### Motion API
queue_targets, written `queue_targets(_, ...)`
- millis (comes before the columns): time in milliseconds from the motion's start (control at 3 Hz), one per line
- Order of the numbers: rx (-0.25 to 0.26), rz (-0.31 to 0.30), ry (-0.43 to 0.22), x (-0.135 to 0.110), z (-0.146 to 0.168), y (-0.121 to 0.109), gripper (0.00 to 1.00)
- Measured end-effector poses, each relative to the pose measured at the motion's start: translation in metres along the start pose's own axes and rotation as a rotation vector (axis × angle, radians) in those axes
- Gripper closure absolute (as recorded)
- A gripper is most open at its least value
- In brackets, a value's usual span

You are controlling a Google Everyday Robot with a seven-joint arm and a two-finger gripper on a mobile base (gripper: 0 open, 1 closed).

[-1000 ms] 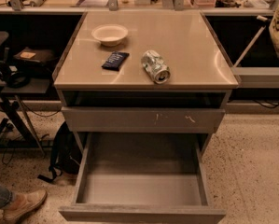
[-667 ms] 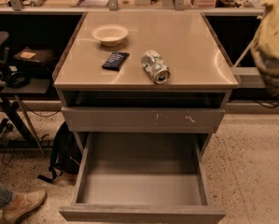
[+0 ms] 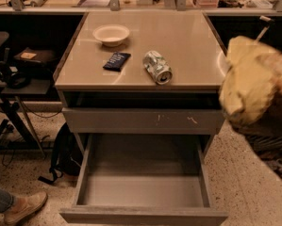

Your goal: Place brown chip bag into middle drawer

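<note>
The brown chip bag [image 3: 256, 86], crinkled yellow-tan and dark brown, hangs in the air close to the camera at the right edge. It is level with the cabinet top and to the right of the cabinet. My gripper [image 3: 272, 131] is out of the picture, and it carries the bag. The middle drawer [image 3: 140, 189] is pulled out at the bottom of the cabinet, with a bare floor. It lies below and to the left of the bag. The drawer front above it [image 3: 140, 120], with pale scratch marks, is closed.
On the cabinet top [image 3: 187, 36] stand a cream bowl [image 3: 111, 34], a small dark-blue packet [image 3: 116, 60] and a drink can [image 3: 157, 66] on its side. A black backpack [image 3: 65, 154] leans left of the cabinet. A person's shoe [image 3: 25, 206] is at the lower left.
The bag has come further into view from the right edge, moving left and down toward the cabinet. Nothing on the cabinet top has moved, and the drawer stays open.
</note>
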State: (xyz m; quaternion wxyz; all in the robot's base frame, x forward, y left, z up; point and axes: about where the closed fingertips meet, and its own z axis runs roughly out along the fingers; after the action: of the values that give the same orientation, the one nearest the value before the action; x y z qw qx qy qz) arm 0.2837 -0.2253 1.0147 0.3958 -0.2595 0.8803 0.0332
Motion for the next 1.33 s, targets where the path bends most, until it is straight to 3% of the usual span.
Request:
queue_targets(333, -0.104, 0.044, -0.05, 0.002, 0.065, 0.043, 1.0)
queue_targets(667, -0.216, 0.122, -0.015, 0.035, 0.16, 0.073, 1.0)
queue_targets(1000, -0.23, 0.232, 0.057, 0.094, 0.217, 0.075, 1.0)
queue_targets(1333, -0.227, 0.235, 0.061, 0.098, 0.219, 0.075, 1.0)
